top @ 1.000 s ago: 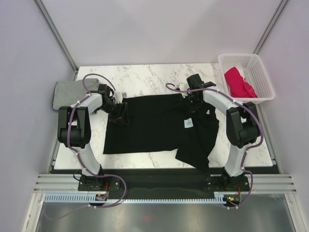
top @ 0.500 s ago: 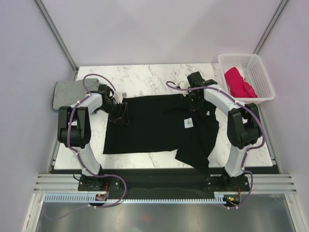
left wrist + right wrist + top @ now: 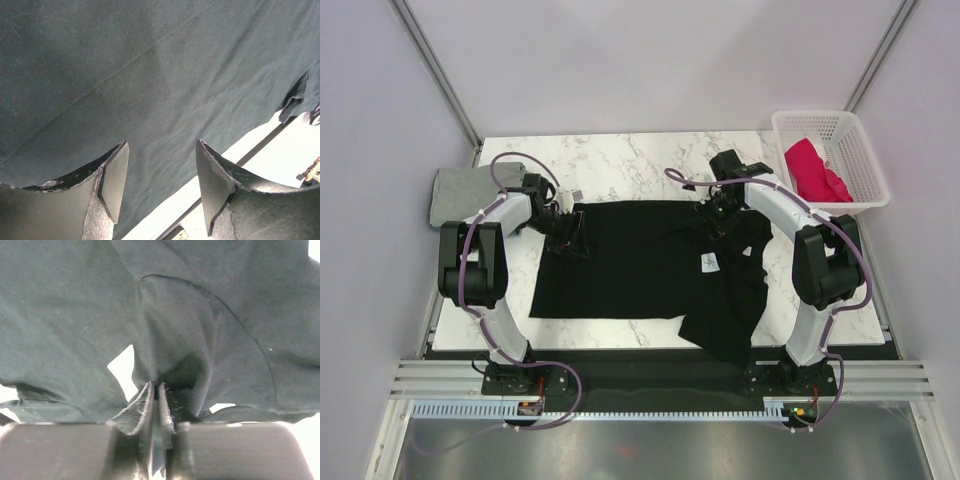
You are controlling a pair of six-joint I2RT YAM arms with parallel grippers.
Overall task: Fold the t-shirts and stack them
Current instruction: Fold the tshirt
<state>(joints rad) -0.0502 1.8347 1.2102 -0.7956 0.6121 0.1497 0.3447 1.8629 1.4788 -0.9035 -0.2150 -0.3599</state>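
The soft black t-shirt hides much of the marble surface, one corner hanging over its edge. The right jaws pinch a fold; the left jaws stand spread.

I can read nothing here: the white neck label on the black t-shirt is too small.
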